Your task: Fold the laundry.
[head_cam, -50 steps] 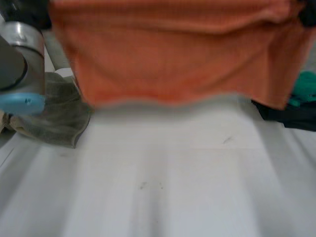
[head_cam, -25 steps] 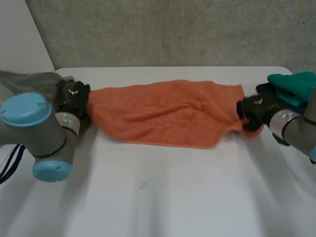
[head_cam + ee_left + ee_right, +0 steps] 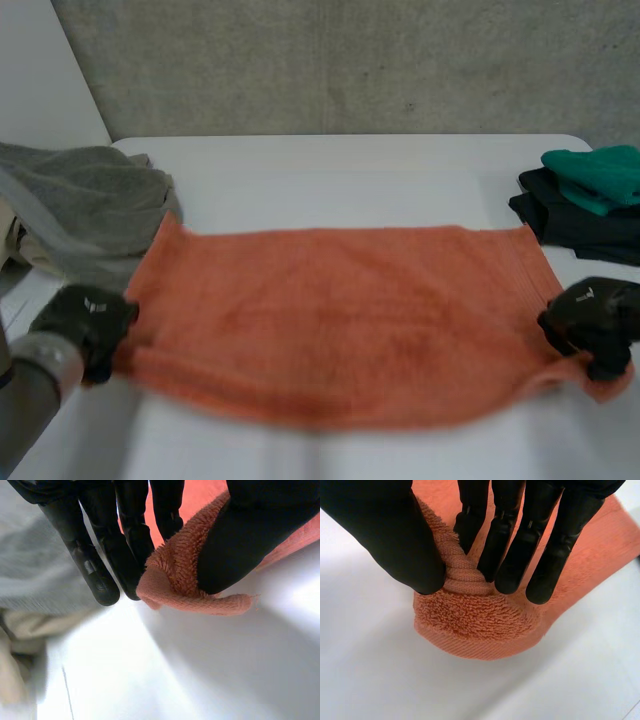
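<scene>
Orange towel [image 3: 340, 320] corners pinched, half-hidden: left robot hand [image 3: 85, 318], right robot hand [image 3: 592, 318].

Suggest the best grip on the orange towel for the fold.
Its two near corners, from the robot's side: the orange towel lies spread flat, long edge across the table. The left hand and right hand each pinch one now, so likely lift those toward the far edge.

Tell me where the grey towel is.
In the head view the grey towel lies heaped at the left edge of the table, beyond the left hand, against the orange towel at its far left corner.
</scene>
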`<state>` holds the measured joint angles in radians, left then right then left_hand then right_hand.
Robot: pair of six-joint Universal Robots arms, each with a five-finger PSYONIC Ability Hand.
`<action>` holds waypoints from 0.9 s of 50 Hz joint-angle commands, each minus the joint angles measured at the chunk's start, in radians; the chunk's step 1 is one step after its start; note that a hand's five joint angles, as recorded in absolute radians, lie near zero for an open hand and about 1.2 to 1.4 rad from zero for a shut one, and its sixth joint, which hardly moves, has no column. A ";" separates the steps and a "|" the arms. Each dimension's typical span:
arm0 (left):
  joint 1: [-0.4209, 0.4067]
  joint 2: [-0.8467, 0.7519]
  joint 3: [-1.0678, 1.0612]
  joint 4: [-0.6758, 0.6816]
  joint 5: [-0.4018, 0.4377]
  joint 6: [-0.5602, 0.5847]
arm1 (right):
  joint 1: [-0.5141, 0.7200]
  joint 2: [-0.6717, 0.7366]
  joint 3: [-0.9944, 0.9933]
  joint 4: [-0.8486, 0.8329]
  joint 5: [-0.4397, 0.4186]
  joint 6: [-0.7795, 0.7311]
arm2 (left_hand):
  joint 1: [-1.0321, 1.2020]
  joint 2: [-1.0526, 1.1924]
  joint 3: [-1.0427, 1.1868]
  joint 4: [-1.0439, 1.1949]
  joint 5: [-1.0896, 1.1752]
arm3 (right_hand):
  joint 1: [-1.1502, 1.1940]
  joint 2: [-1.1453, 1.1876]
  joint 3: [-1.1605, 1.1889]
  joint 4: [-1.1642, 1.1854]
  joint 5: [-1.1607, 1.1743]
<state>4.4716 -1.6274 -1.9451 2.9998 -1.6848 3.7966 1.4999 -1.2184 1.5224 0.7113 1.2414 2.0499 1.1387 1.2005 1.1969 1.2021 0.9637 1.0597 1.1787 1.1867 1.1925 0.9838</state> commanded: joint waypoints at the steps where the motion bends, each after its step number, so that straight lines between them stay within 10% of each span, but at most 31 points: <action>1: -0.023 0.044 -0.058 -0.055 0.019 0.071 | -0.018 0.008 0.018 0.010 -0.010 -0.025 | 0.258 0.196 0.199 0.194 0.258 | 0.337 0.218 0.210 0.204 0.238; 18: -0.089 -0.414 0.515 0.316 -0.044 0.048 | 0.103 0.184 -0.264 -0.375 0.009 0.235 | 0.258 0.196 0.199 0.194 0.258 | 0.337 0.218 0.210 0.204 0.238; 28: -0.092 -0.404 0.907 0.718 -0.119 -0.031 | 0.174 0.048 -0.418 -1.235 0.096 0.604 | 0.258 0.196 0.199 0.194 0.258 | 0.337 0.218 0.210 0.204 0.238; 45: -0.087 -0.411 0.566 0.725 -0.092 -0.110 | 0.177 0.186 -0.338 -0.986 0.001 0.604 | 0.258 0.196 0.199 0.194 0.258 | 0.337 0.218 0.210 0.204 0.238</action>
<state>4.3878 -1.9901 -1.2580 3.7422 -1.7908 3.6850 1.6778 -1.1115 1.1381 -0.3535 1.2937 2.6593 1.1387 1.2017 1.1969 1.2025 0.9636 1.0598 1.1787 1.1867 1.1928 0.9837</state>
